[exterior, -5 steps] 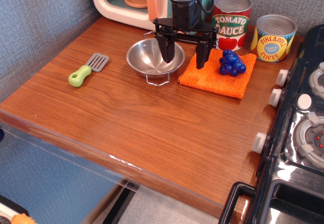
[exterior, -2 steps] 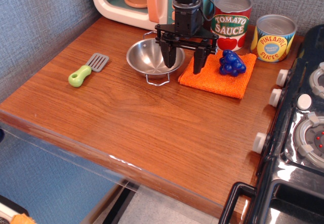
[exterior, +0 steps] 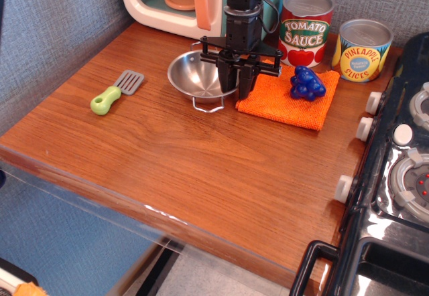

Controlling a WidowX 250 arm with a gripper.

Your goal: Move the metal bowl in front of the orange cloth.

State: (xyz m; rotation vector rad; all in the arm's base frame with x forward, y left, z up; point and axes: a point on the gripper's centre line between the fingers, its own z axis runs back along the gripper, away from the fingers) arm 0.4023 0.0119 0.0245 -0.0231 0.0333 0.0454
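Since the earlier frames the fingers of the gripper have drawn in from a wide straddle to a narrow stance over the right rim of the metal bowl; they now look pressed onto that rim, one finger inside the bowl and one outside, though whether the pinch is firm cannot be told from this view; the bowl itself has not shifted.

The bowl sits near the back edge of the bench, toward its middle, its right rim just beside the left edge of the orange cloth; a blue grape cluster lies on the cloth, and two tins, tomato sauce and pineapple slices, stand behind it; a green-handled spatula lies toward the left edge.

The step in hand appears to be the grasp; the carry has not begun. The next move calls for a lift and a sweep toward the front edge and rightward, setting the bowl on bare wood before the cloth, clear of its near hem.
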